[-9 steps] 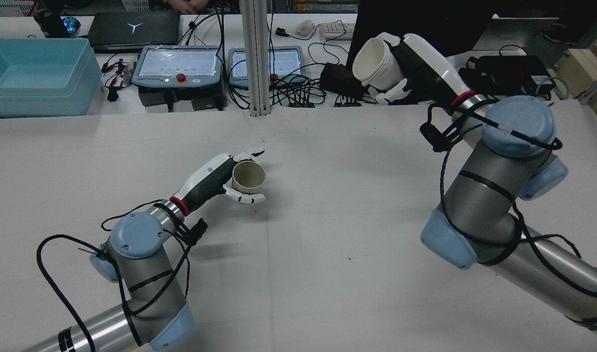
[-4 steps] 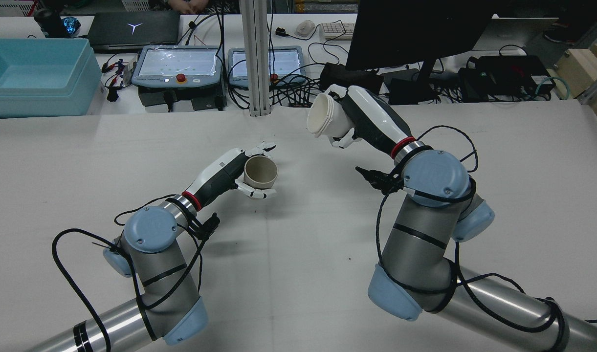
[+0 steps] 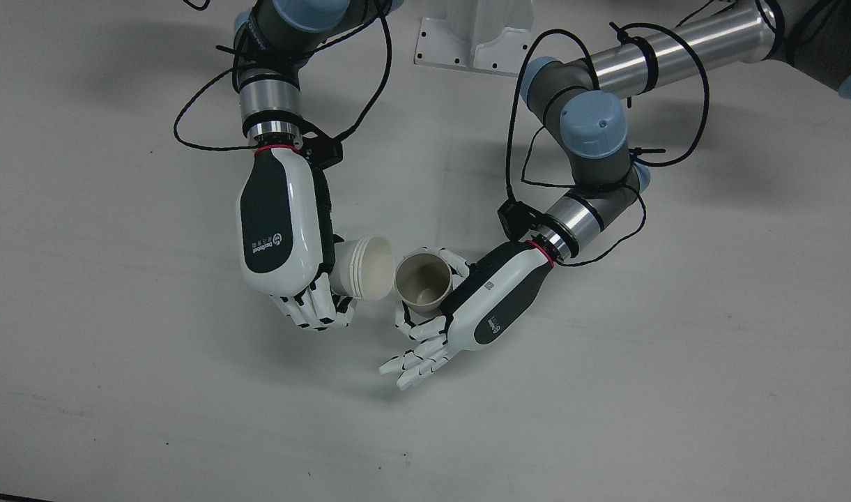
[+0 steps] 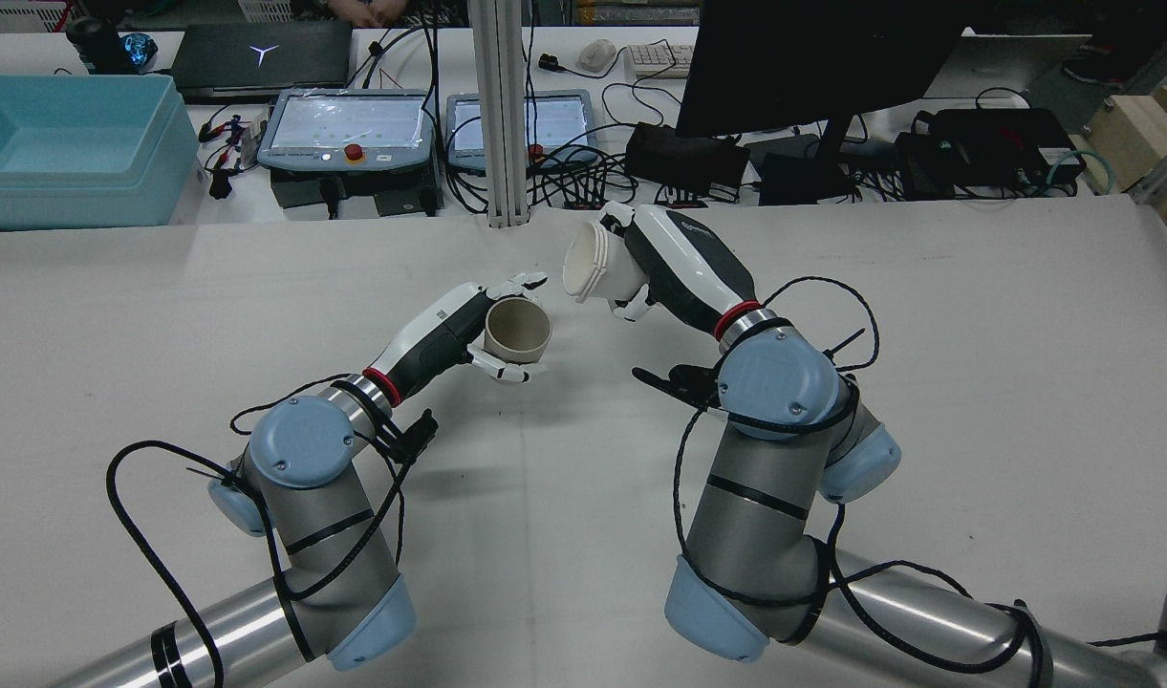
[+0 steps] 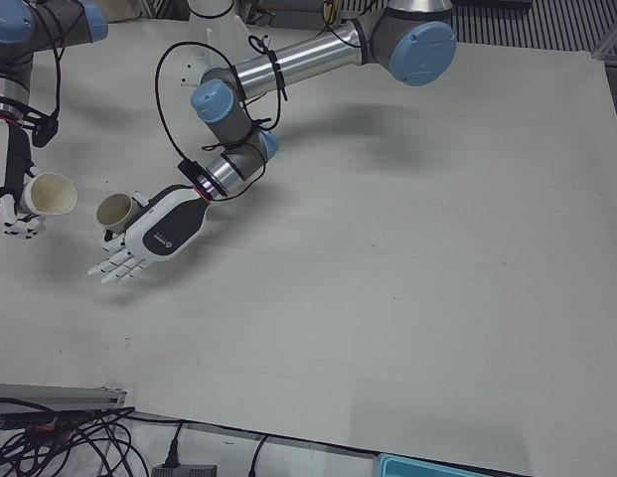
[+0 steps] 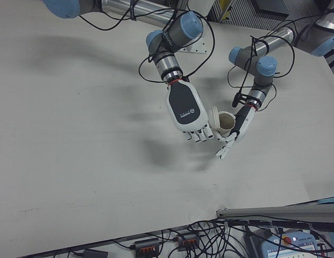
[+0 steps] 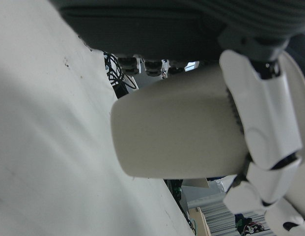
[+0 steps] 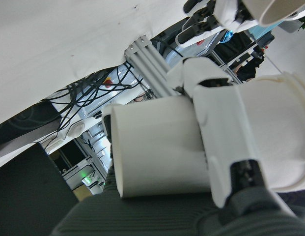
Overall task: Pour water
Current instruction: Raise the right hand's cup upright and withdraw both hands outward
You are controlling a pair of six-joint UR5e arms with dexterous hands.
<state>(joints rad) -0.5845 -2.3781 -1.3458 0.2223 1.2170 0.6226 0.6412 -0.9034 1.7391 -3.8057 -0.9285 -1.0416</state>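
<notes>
1. Now the right hand (image 3: 286, 230) grips a white ribbed plastic cup (image 3: 364, 268), tipped on its side, its mouth facing the beige paper cup (image 3: 423, 280).
2. Upright, the beige cup sits in the left hand (image 3: 484, 307), thumb and one finger on it, the other fingers (image 3: 415, 359) splayed, above the white counter (image 3: 606, 390).
3. Rims sit just beside each other; the white cup rides slightly higher.

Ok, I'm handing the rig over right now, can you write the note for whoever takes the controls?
Left hand: shut on the beige open-topped cup, upright, low over the white table.
Right hand: shut on the white ribbed plastic cup, tilted with its mouth toward the beige cup, rims close together.
Done: both cups grasped and brought together.
Left: tip the white cup further over the beige one; no water is visible in the frames.
</notes>
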